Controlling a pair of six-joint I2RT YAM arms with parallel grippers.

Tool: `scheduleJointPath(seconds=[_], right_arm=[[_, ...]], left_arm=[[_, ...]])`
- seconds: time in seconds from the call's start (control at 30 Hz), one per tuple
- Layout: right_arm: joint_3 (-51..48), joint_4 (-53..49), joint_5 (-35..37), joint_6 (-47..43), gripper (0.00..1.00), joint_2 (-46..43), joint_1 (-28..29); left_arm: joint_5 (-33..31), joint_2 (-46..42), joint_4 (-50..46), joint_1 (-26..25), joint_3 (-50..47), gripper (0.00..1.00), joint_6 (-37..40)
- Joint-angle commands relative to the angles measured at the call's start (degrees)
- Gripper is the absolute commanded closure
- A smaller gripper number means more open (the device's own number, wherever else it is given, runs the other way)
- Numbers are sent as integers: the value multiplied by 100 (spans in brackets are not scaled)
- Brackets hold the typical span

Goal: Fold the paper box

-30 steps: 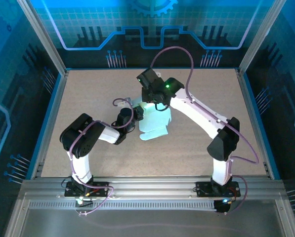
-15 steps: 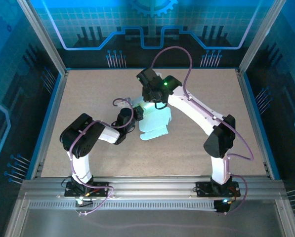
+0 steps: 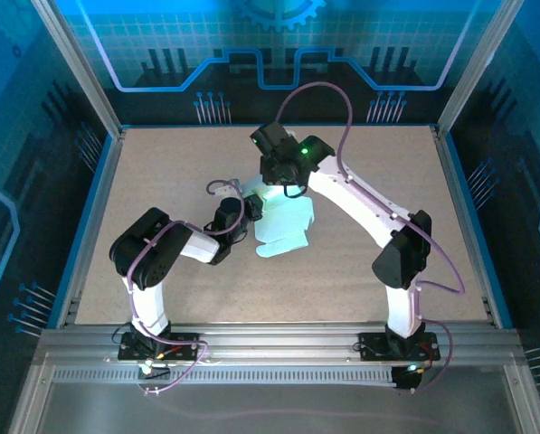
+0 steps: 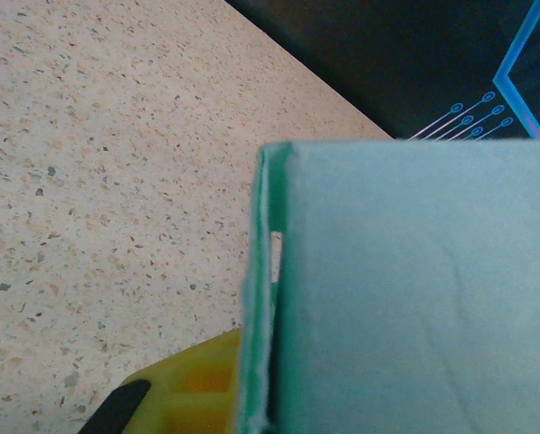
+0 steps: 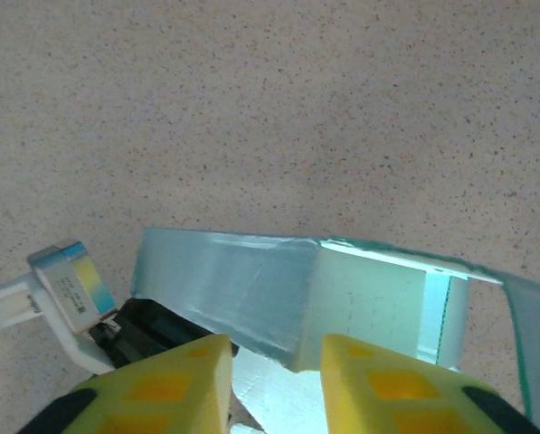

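The paper box [image 3: 285, 223] is pale mint card lying mid-table, with its far-left walls folded up and a flap spread toward the near side. My left gripper [image 3: 250, 210] is shut on the box's upright left wall. In the left wrist view the wall's doubled edge [image 4: 259, 307] stands against one yellow finger [image 4: 193, 384], and the other finger is hidden behind the card. My right gripper [image 5: 274, 384] hovers over the box's far edge. Its yellow fingers stand open, and a raised corner of the box [image 5: 292, 348] lies in the gap, touching neither pad.
The speckled tabletop [image 3: 161, 172] is bare around the box. A blue rim and metal posts frame it [image 3: 102, 172]. The left arm's dark wrist and white camera mount [image 5: 66, 289] sit close beside the right fingers.
The right arm's elbow has shifted slightly inward and its wrist has edged toward the back. The left arm and the box have stayed put.
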Motion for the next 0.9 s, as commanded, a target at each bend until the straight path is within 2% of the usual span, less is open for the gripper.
scheduleJointPath(seconds=[0.0,0.13,0.27,0.37,0.53,0.67,0.77,0.87], right_arm=[[136,-140,91,-459,60,-283,160],[-918,711,-44,-1161,47,-1198,240],[-2358,1901,-980,-1982,40,-2282,-58],[-3048,2200,-1914,-2562,36,-2777,-541],[-3869,2149,-3872,-3626,35,-3220,-1610],[-4278,2269,-5329,-4162,36,-3511,-2361],[-4322,2189,-6023,-4660,38,-3518,-2670],[-4190,1942,-6157,-5105,40,-3324,-2820]], left_arm=[[-116,-139,38,-27,-87,100,95],[-37,-208,-180,11,-121,100,73],[468,-312,-447,128,-132,100,151],[799,-453,-728,206,-147,100,214],[1549,-575,-894,309,-173,100,227],[1676,-643,-935,315,-221,100,201],[1690,-715,-965,309,-255,100,206],[1739,-809,-1057,305,-247,100,201]])
